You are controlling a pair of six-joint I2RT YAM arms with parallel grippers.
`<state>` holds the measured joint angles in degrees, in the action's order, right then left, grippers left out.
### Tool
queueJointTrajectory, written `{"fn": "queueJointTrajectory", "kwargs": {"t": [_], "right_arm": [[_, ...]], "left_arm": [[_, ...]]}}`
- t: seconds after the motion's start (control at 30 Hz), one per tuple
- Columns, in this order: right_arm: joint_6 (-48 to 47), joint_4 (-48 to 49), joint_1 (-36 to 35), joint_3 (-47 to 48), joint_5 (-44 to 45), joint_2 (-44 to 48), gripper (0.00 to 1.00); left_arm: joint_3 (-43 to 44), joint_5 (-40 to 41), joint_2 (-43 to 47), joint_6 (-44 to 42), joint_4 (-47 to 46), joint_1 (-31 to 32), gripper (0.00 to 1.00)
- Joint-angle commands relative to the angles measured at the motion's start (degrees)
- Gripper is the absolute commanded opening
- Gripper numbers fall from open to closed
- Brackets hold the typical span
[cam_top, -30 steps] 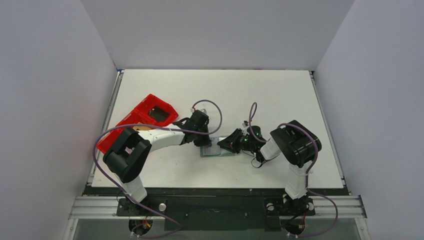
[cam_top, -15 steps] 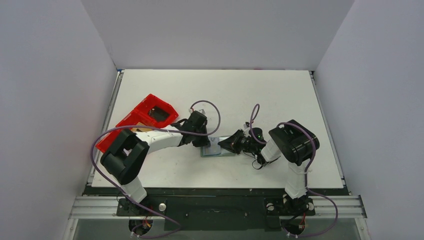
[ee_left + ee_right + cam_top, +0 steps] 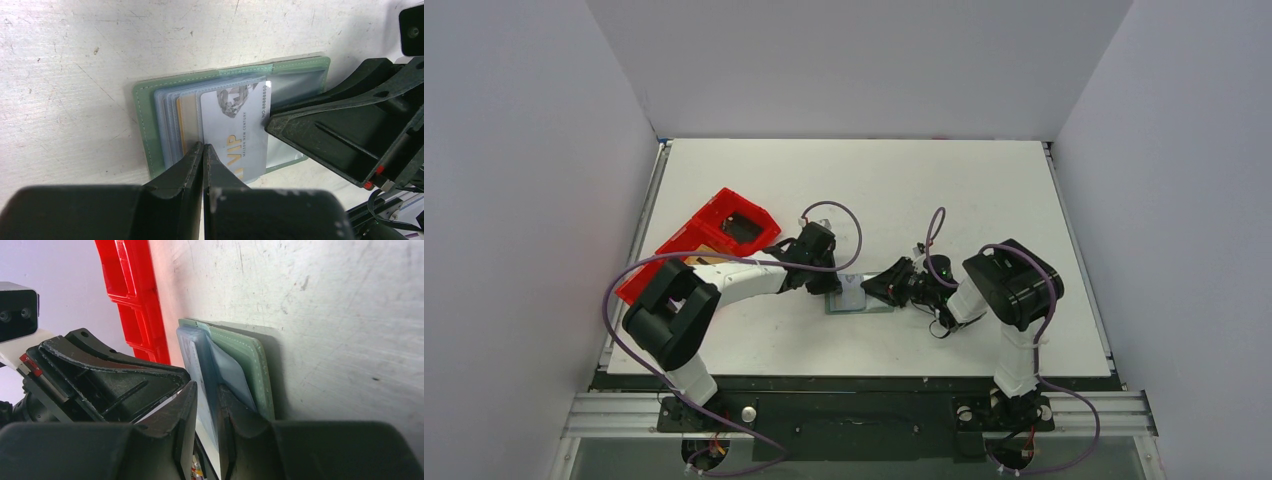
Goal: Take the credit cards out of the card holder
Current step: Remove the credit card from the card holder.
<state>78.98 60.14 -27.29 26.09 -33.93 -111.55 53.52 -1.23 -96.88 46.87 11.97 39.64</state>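
Left end effector (image 3: 202, 148) shifted left, cards (image 3: 235, 130) in card holder (image 3: 145, 125)

The left claw (image 3: 202, 150) has edged leftward, the right claw (image 3: 207, 395) crept rightward; the pale credit card (image 3: 235, 130) seems raised.

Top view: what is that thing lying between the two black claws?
The grey-green card holder, lying open between the left gripper and right gripper. The left wrist view shows cards in it, a white VIP card on top.
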Motion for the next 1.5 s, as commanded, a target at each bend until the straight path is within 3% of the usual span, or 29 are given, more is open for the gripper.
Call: {"fn": "queueJointTrajectory", "kwargs": {"t": [0.0,0.17,0.47,0.73,1.47], "right_arm": [[-0.90,3.48,0.48,-0.64,0.62,-0.56,0.19],[0.38,5.01,0.48,-0.68,0.46,-1.15,0.17],[1.22,6.69,0.45,-0.77,0.22,-1.64,0.00],[-0.33,6.60,1.65,-2.69,1.12,-0.46,0.00],[-15.46,-17.77,4.65,-2.31,5.63,11.92,0.00]], "left_arm": [[-1.20,2.18,-1.85,-1.20,3.61,-0.26,0.00],[-0.99,2.35,-2.52,-1.04,3.91,-0.28,0.00],[-0.89,2.46,-3.05,-0.83,4.13,-0.27,0.00],[-1.22,3.05,-3.11,-0.73,5.24,-0.75,0.00],[-2.43,2.82,-3.26,-0.93,4.34,-1.41,0.00]]}}
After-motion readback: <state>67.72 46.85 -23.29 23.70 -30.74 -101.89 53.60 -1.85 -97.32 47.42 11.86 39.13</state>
